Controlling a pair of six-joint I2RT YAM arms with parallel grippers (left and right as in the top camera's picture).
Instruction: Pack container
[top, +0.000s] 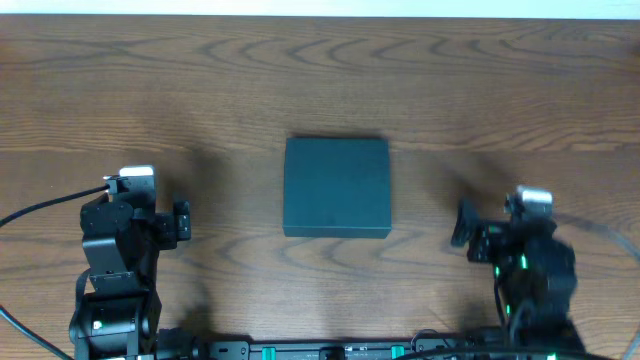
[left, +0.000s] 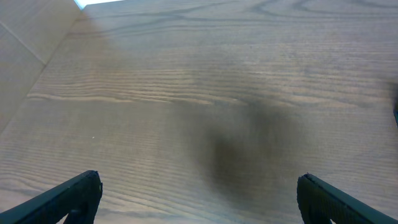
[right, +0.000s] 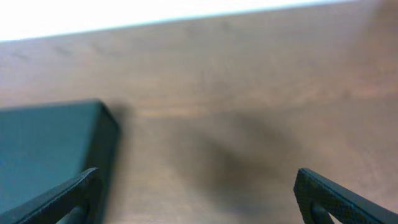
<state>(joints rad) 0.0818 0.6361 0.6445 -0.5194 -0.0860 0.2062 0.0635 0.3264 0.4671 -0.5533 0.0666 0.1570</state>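
Left claw fingers are sitting closest to the lens in the left wrist view. Both dark tips are poking in from the bottom corners, spread wide and released, gripping nothing. Only bare wood-grain surface is showing between them, with a soft shadow lying ahead of the tips. Right claw is reading the same in its own view: fingers standing wide apart, released, nothing between them. Container is sitting at the middle of the surface in the overhead view, dark teal-black and square, top face lying flat and closed. It is resting between the two arms, well apart from both, with nothing touching it. In the right wrist view its near corner is filling the lower left, and one fingertip is overlapping it in frame. Contact can't be told from that view, but overhead is showing bare wood between arm and box. Left arm is sitting at the lower left of the overhead view, a black cable trailing off toward the left edge. Right arm is sitting at the lower right, green lights glowing on its body. Only the right wrist view is looking slightly blurred.
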